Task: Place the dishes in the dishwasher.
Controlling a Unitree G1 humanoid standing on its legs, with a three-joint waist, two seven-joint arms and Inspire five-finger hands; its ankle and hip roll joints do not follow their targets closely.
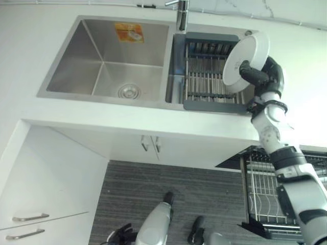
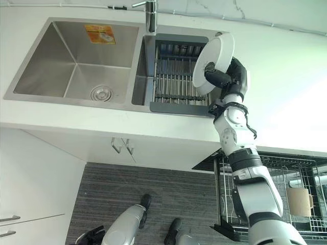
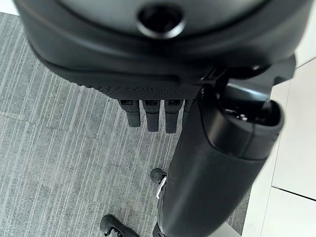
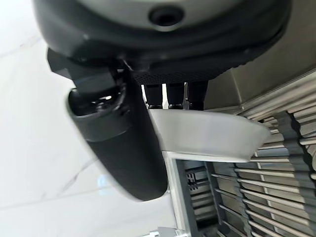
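Right eye view, item one: a white plate, held tilted on edge above the right end of the dish rack. The plate is pinched by the right hand, whose thumb is laid across the plate's face while the fingers are curled behind it. In the right wrist view the same grip is confirmed: the thumb is pressed on one side of the plate's rim and the fingers are folded against the other.

Item two: a double stainless sink set in a white countertop. The left basin is fitted with a round drain and bears an orange sticker on its back wall. The right basin is occupied by the dark-framed dish rack with metal bars. A tap is mounted between the basins at the back.

Item three: a pulled-out dishwasher rack of wire, seen below the countertop at the right, with a beige mug in it.

Item four: white cabinet drawers with metal handles, at the lower left, over a grey striped floor.

Item five: the left hand, recorded in the left wrist view hanging above the floor, its fingers relaxed and holding nothing.
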